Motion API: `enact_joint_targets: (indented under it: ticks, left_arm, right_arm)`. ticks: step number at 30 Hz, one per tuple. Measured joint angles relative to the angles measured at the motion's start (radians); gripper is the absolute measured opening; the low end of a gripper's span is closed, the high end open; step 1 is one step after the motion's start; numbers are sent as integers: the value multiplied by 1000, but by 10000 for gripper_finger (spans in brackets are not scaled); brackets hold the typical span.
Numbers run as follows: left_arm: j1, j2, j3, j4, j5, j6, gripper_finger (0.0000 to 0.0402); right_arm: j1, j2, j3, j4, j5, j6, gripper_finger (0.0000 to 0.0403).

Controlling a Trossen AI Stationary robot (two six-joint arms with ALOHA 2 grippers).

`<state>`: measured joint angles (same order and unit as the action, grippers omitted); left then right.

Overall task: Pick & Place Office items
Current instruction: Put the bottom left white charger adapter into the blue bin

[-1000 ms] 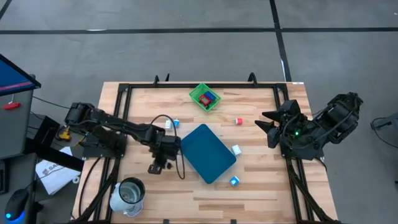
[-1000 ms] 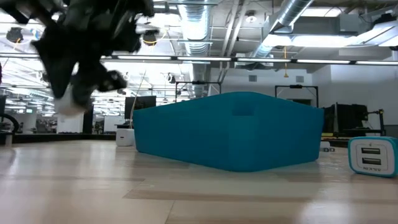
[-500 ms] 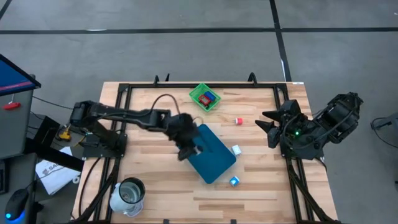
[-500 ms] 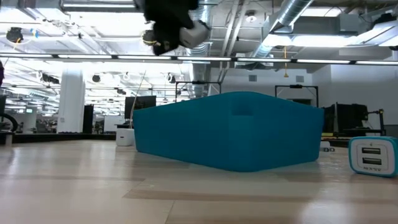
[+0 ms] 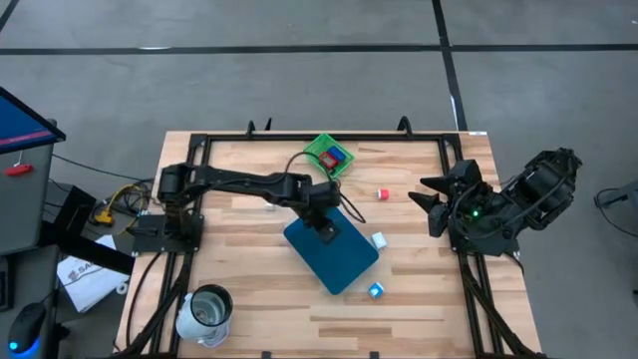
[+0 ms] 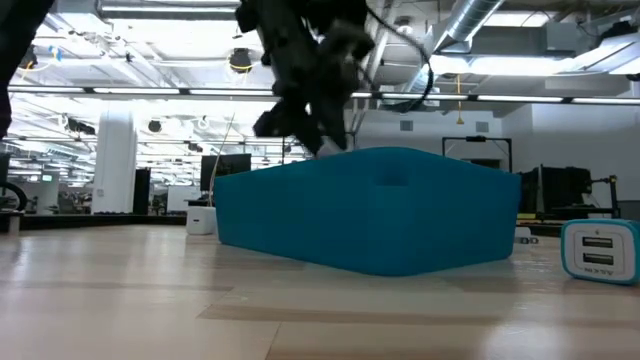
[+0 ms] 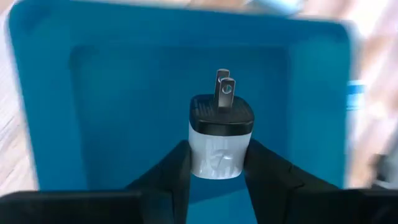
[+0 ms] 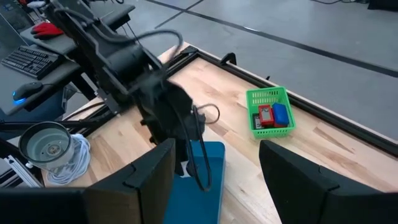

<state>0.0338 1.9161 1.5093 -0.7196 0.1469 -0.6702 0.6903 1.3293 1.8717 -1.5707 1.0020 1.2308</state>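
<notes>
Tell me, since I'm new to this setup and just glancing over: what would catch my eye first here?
Most striking is the left tool hanging over the big teal tray at mid-table, shut on a white plug adapter with its two prongs pointing away from the tray. Behind it, near the far edge, sits a small green basket already holding red and blue pieces. The right tool waits open over the table's right side.
</notes>
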Motion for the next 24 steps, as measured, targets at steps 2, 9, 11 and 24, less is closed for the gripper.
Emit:
enact_joint_targets:
  ticks: [2, 9, 11, 24]
  left_arm:
    - [0, 29, 0, -7, -23, -18, 114]
    - [5, 78, 0, -6, -107, -77, 114]
    - [14, 78, 0, -15, -128, -78, 114]
    - [66, 67, 2, -50, -129, -27, 170]
  right_arm:
    - [0, 0, 0, 0, 5, 0, 225]
    - [0, 0, 0, 0, 20, -11, 225]
    - [0, 0, 0, 0, 20, -11, 225]
    - [0, 0, 0, 0, 46, -10, 225]
